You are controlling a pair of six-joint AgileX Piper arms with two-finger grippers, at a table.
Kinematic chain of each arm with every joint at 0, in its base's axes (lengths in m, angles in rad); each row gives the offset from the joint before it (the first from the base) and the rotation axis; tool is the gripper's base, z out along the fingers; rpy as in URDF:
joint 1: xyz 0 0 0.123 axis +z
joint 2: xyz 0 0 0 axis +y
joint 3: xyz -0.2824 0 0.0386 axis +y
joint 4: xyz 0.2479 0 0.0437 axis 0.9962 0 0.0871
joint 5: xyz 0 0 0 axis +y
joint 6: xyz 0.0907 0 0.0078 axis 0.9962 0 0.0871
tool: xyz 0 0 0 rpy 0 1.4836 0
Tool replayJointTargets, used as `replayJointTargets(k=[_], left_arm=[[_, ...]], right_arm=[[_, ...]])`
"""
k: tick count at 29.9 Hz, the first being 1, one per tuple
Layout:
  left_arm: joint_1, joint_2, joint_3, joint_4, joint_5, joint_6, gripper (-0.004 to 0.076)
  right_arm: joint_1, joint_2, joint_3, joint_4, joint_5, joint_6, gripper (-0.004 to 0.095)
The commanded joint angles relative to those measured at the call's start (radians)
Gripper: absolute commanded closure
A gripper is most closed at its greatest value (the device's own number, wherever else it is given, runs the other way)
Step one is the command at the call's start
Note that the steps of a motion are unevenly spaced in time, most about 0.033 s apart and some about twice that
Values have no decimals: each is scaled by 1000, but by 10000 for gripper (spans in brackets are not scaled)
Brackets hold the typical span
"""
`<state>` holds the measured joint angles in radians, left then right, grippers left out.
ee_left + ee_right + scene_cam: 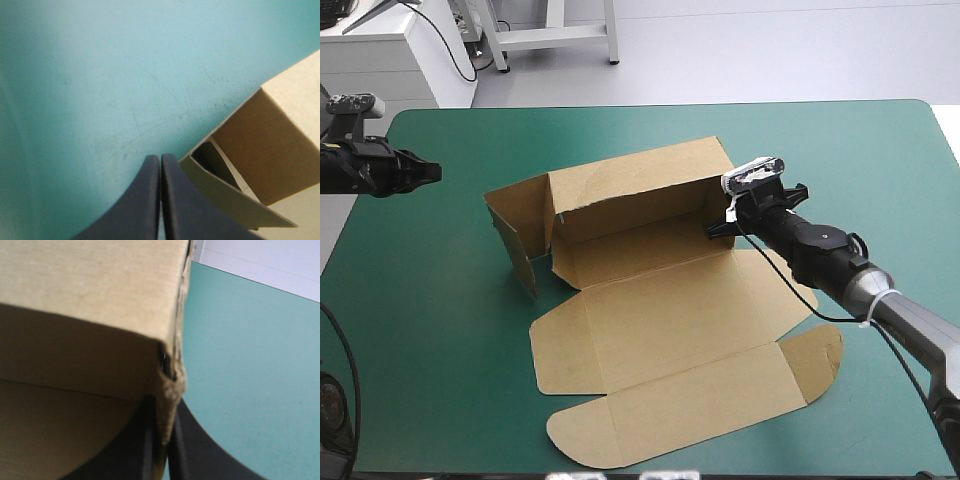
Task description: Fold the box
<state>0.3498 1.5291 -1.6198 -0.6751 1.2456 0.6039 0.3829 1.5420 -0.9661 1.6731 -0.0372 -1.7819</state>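
Note:
The brown box [650,300] lies mid-table, with its rear wall raised, a left side wall [515,235] standing, and the lid with its flaps flat toward the front. My right gripper [718,228] is at the right end of the rear wall. In the right wrist view its black fingers [187,450] are shut on a crumpled upright board edge [172,385], one on each side. My left gripper [430,172] hovers left of the box, shut with nothing in it. Its fingertips [160,162] meet over bare cover, and the box's left corner [265,145] is just beside them.
The teal-green cover [430,330] spreads wide to the left and right of the box. The lid's front flap [670,415] reaches close to the table's near edge. The table's far edge runs well behind the rear wall.

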Motion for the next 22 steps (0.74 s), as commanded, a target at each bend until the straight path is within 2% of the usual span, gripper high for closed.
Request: replayJointTargets(k=[1,6,9,11,13,16,18,19,22], left_arm=[[2,-40,-23,-59,43,-2,731],[2,-40,-23,-59,43,-2,731],[2,-40,-23,-59,43,-2,731],[2,-40,-23,-59,43,-2,731],[2,-40,-23,-63,43,-2,731],[2,-40,-23,-65,43,-2,731],[2,-40,-23,-69,43,-2,731],[2,-40,-23,-69,43,-2,731],[2,-40,-23,-69,43,-2,731]], right_arm=[[0,-5,-12,-83,26,-22,929],[0,-5,-12,-85,37,12,929],[-15,-5,-12,-105,87,9,929],[-41,-5,-12,-228,191,2,929],[-66,-5,-12,-384,235,78,929],[-115,-4,-12,-655,248,319,929],[-158,-4,-26,-791,303,535,929],[-178,-4,-36,-850,335,640,929],[-211,-4,-70,-975,431,830,929]])
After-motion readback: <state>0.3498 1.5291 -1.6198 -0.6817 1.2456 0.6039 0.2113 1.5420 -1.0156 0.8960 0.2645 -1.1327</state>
